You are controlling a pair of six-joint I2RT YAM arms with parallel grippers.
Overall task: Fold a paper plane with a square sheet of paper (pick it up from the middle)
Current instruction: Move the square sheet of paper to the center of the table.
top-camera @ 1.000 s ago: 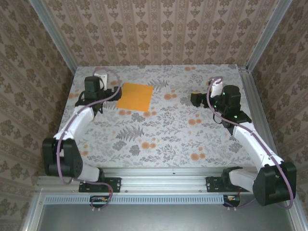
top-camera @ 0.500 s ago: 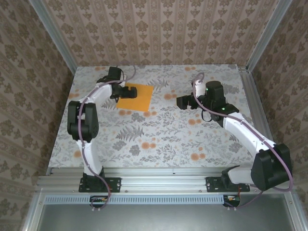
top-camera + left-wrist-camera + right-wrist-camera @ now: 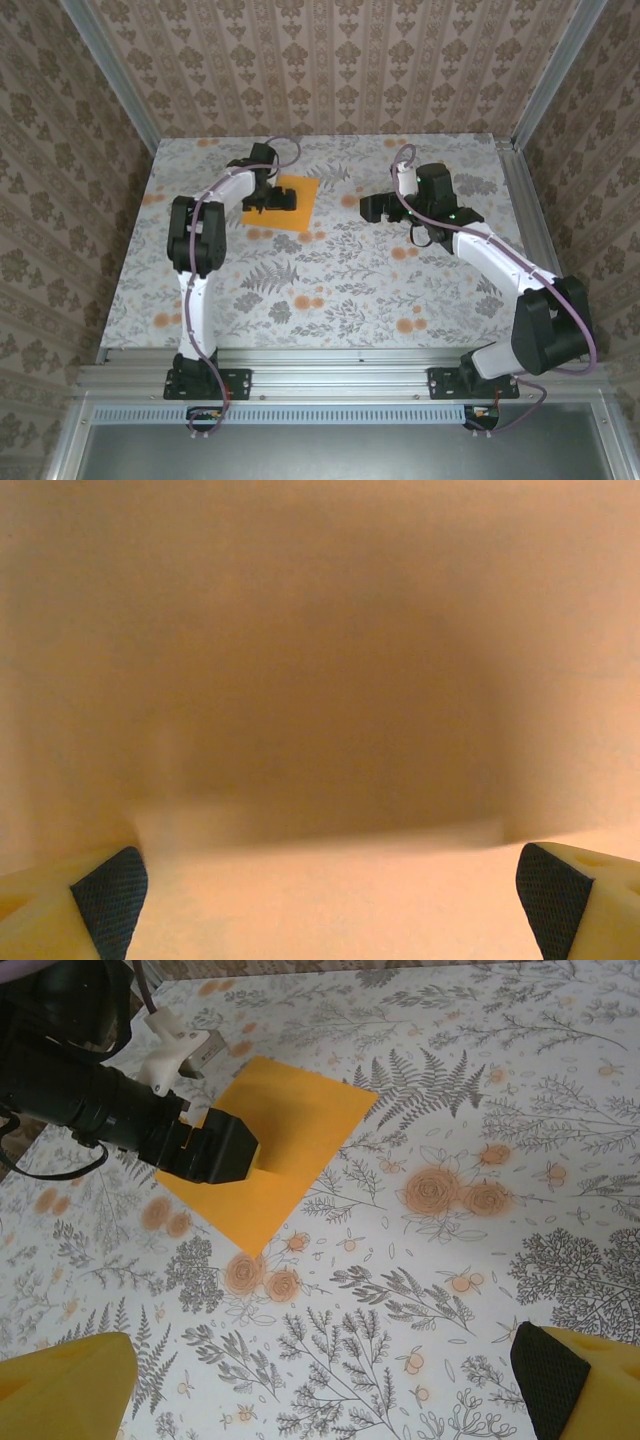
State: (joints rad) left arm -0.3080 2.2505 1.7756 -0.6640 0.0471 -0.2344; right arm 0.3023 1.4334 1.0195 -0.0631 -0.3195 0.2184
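The square sheet of paper is bright orange and lies flat on the flowered table at the back, left of centre. My left gripper points down over the sheet's left half, open, very close to the paper. In the left wrist view the blurred orange sheet lies before the camera, with the two fingertips wide apart at the bottom corners. My right gripper hovers open to the right of the sheet, apart from it. The right wrist view has the sheet under the left gripper, and the right gripper holds nothing.
The tablecloth is printed with grey leaves and small orange flowers. Patterned walls and metal posts close in the table on three sides. A rail with both arm bases runs along the near edge.
My left arm has swung in from the table's left side and brought its gripper down over the sheet. My right gripper has moved left toward the sheet. The sheet has not moved.
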